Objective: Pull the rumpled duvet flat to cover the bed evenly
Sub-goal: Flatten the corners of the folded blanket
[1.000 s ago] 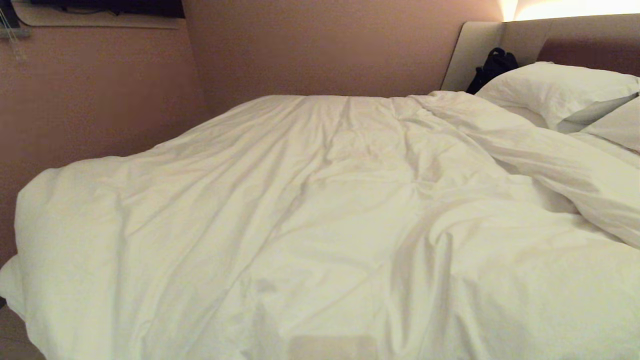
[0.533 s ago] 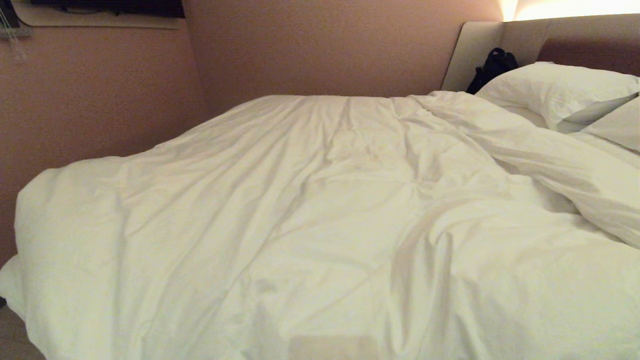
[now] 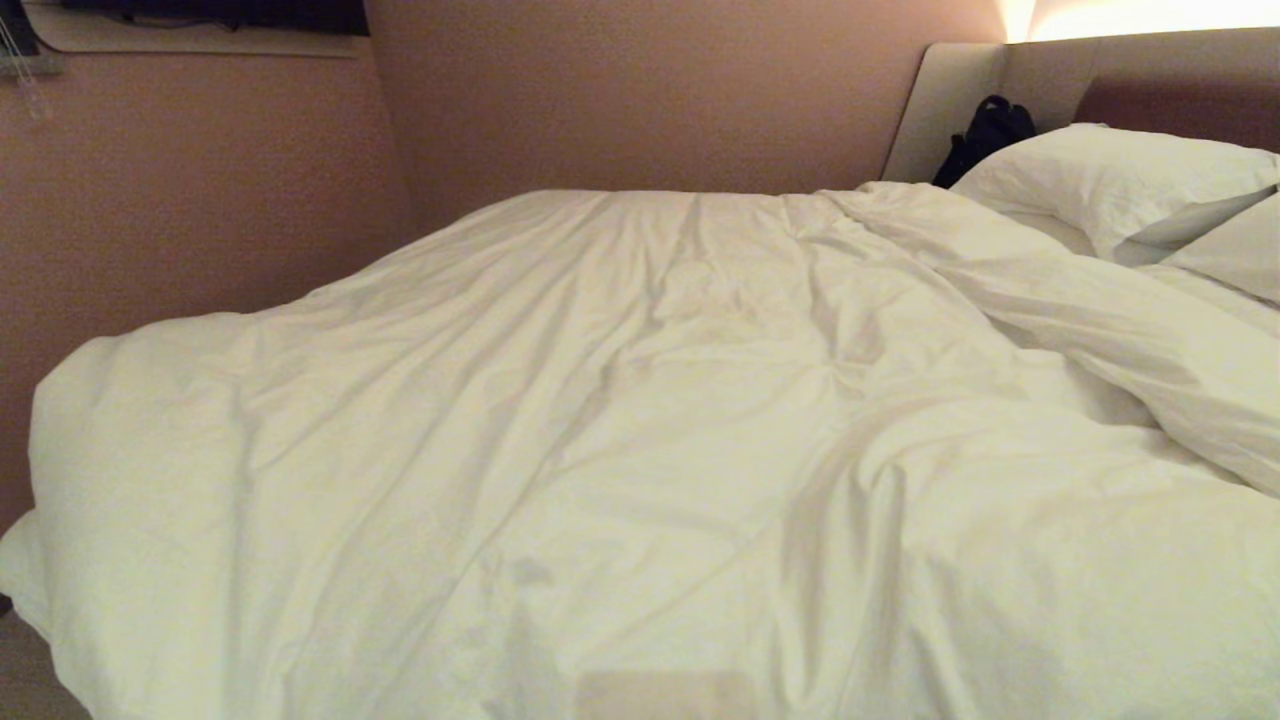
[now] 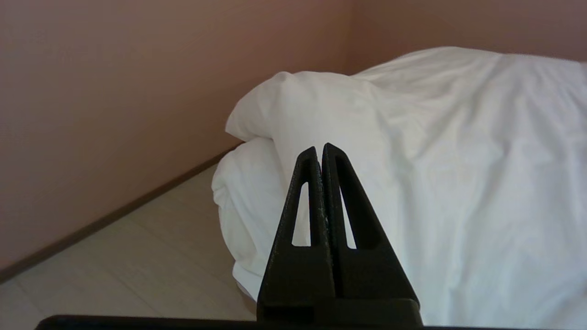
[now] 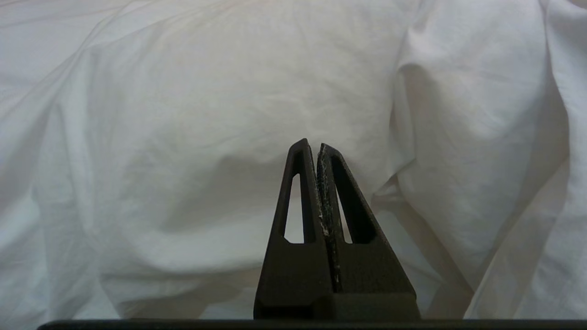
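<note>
The white, wrinkled duvet (image 3: 600,430) spreads over nearly the whole bed, with a thick fold bunched toward the pillows at the right. Only the bed's padded headboard (image 3: 1150,90) shows; the mattress is hidden. Neither arm appears in the head view. In the left wrist view my left gripper (image 4: 320,149) is shut and empty, pointing at the duvet's (image 4: 412,137) puffy foot corner that hangs over the bed's end near the floor. My right gripper (image 5: 312,145) is shut and empty, close over the duvet's (image 5: 206,114) creased cloth.
Two white pillows (image 3: 1120,180) lie against the headboard, with a black bag (image 3: 985,135) beside them in the corner. A pinkish wall (image 3: 650,90) runs along the far side of the bed. Pale floor (image 4: 114,256) lies past the foot corner.
The head view shows no visible change; the duvet lies as before and no arm has come into it.
</note>
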### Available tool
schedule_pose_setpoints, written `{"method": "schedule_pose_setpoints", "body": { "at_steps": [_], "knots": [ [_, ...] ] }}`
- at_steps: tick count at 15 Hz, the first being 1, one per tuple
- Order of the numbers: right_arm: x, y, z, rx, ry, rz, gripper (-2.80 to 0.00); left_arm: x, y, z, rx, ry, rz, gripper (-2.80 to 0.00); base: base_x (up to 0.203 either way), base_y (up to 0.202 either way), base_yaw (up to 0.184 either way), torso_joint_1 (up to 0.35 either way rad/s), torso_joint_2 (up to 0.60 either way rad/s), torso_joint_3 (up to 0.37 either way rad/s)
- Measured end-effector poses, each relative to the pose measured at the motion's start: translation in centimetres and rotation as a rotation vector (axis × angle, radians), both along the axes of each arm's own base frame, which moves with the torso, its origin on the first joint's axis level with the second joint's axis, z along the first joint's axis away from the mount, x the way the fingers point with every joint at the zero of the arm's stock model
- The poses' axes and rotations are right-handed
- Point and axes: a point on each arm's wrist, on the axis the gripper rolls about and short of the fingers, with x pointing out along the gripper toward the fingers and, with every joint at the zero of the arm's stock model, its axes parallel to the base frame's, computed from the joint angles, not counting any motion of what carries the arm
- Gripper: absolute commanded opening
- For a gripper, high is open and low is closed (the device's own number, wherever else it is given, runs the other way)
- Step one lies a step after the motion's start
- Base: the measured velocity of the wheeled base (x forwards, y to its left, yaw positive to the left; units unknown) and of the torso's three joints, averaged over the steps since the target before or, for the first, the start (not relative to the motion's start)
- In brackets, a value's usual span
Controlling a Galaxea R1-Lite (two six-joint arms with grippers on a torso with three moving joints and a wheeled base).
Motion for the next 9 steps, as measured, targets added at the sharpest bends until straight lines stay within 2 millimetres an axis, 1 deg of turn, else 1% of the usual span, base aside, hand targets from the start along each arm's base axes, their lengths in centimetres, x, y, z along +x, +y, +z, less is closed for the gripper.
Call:
{"method": "schedule_pose_setpoints", "body": {
  "at_steps": [3,6,8,9],
  "knots": [
    [0.0,0.0,0.0,0.0,0.0,0.0,-2.8,0.2,-0.1,-2.1,0.018,0.022,-0.062,-2.8,0.0,0.0,0.0,0.0,0.0,0.0],
    [0.0,0.0,0.0,0.0,0.0,0.0,-2.8,0.7,-0.5,-3.9,0.056,0.046,-0.238,-2.8,0.0,0.0,0.0,0.0,0.0,0.0],
    [0.0,0.0,0.0,0.0,0.0,0.0,-2.8,1.3,-0.8,-5.2,0.08,0.092,-0.373,-2.8,0.0,0.0,0.0,0.0,0.0,0.0],
    [0.0,0.0,0.0,0.0,0.0,0.0,-2.8,1.7,-0.9,-6.1,0.087,0.124,-0.412,-2.8,0.0,0.0,0.0,0.0,0.0,0.0]
  ]
}}
